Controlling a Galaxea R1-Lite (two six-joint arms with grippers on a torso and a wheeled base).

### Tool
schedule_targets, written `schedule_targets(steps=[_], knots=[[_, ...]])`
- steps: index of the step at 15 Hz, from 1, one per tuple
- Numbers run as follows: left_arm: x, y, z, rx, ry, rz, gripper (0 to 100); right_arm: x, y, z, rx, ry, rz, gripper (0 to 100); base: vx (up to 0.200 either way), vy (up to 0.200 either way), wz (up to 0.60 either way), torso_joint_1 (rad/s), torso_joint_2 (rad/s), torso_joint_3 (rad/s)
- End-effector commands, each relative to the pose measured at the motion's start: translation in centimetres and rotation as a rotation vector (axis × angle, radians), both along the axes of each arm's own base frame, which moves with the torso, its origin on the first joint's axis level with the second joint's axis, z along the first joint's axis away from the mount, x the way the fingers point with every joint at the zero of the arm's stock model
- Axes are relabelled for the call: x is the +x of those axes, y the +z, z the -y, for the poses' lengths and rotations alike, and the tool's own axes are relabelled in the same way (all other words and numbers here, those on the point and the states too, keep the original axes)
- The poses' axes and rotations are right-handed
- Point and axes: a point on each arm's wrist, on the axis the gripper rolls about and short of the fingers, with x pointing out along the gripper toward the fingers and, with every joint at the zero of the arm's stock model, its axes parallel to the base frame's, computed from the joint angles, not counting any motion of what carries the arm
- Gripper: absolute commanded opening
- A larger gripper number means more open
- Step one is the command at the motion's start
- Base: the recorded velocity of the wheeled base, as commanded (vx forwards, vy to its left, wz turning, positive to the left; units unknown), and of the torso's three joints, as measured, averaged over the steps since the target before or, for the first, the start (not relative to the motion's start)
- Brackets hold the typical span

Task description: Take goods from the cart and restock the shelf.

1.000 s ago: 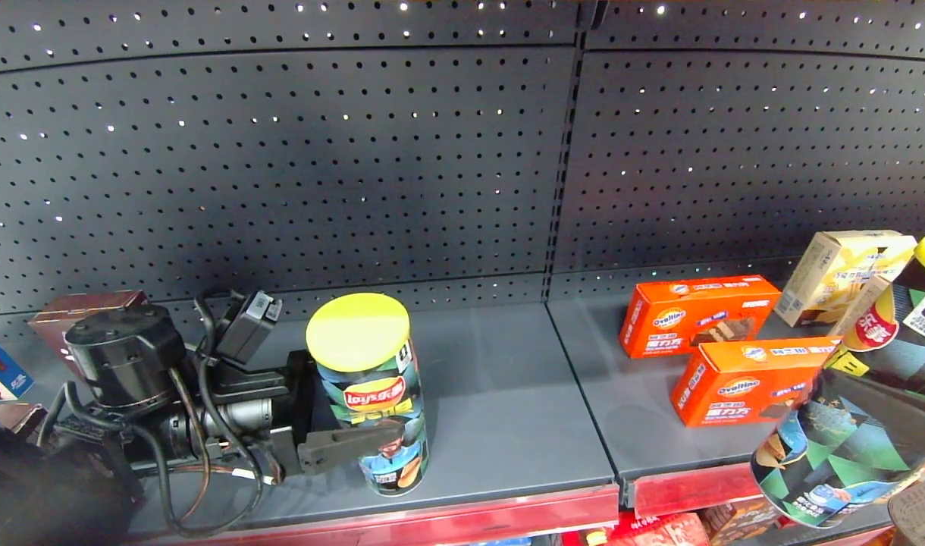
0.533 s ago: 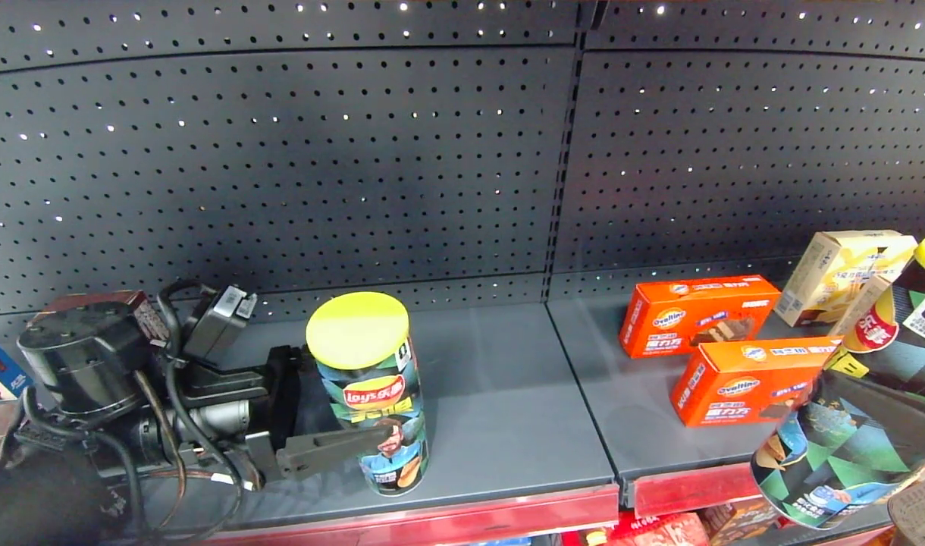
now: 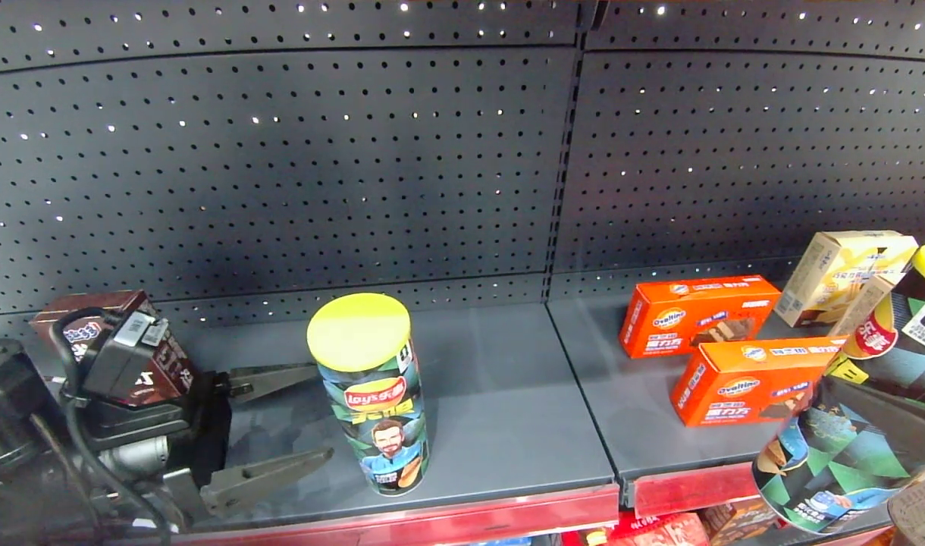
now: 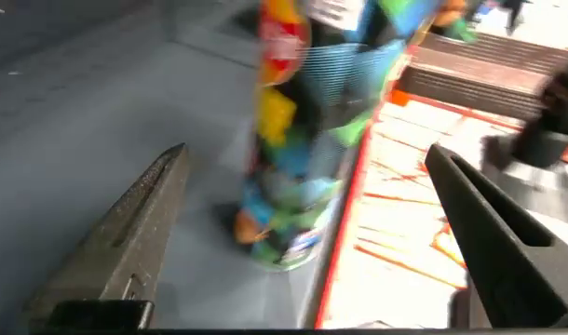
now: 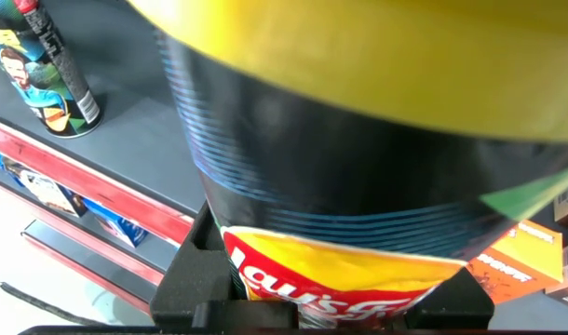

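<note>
Dark pegboard [image 3: 318, 167] backs the grey shelf [image 3: 500, 409] I am filling. One can of crisps [image 3: 371, 394] stands upright near the shelf's front edge, its yellow lid on top, and I count that one as stocked. My left fingers [image 3: 265, 474] are spread wide just beside it. They touch nothing, and the can sits out beyond their tips. My right fingers [image 3: 895, 413] are clamped on a second can [image 3: 819, 455]. It is tilted and hangs off the front edge at the right, in front of two orange boxes [image 3: 697, 315] and a pale box [image 3: 841, 277] already on the shelf. By my reckoning, one can is placed and one is in hand waiting for a spot. The likely spot is the open stretch between the can of crisps and the orange boxes. How many goods are left in the cart I cannot tell.
</note>
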Motion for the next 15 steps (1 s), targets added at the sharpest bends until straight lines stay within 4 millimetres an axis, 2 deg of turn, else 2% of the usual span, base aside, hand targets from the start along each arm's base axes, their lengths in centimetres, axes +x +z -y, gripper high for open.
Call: schedule_targets(steps=[1, 3, 4, 6, 9, 12, 14, 15], knots=[[-0.9, 0.2, -1.4, -0.001, 0.068, 0.03, 100, 0.0, -0.1, 0.0, 0.0, 0.002, -0.001, 0, 0.0, 0.0, 0.0, 0.0, 0.0, 0.0], [-2.6, 0.1, -2.0, -0.002, 0.13, 0.058, 100, 0.0, -0.1, 0.0, 0.002, 0.0, 0.0, 0, 0.0, 0.0, 0.0, 0.0, 0.0, 0.0], [-2.7, 0.3, -2.1, -0.001, 0.156, 0.075, 100, -0.1, 0.0, 0.1, 0.002, -0.001, 0.001, 0, 0.0, 0.0, 0.0, 0.0, 0.0, 0.0], [-2.7, 3.0, -2.7, -0.022, 0.462, 0.193, 100, 0.0, -0.2, 0.0, -0.001, 0.0, -0.004, 0, 0.0, 0.0, 0.0, 0.0, 0.0, 0.0], [-3.9, 4.6, -2.7, -0.045, 0.554, 0.274, 100, 0.0, -0.3, 0.0, -0.003, 0.0, -0.008, 0, 0.0, 0.0, 0.0, 0.0, 0.0, 0.0], [-6.6, 7.8, -1.9, -0.094, 0.64, 0.297, 100, 0.0, -0.4, 0.0, -0.005, 0.0, -0.012, 0, 0.0, 0.0, 0.0, 0.0, 0.0, 0.0], [-9.5, 10.7, -1.2, -0.117, 0.669, 0.293, 100, 0.0, -0.5, 0.0, -0.005, -0.001, -0.012, 0, 0.0, 0.0, 0.0, 0.0, 0.0, 0.0], [-10.3, 11.4, -1.2, -0.12, 0.688, 0.292, 100, 0.0, -0.5, 0.0, -0.005, -0.001, -0.012, 0, 0.0, 0.0, 0.0, 0.0, 0.0, 0.0]])
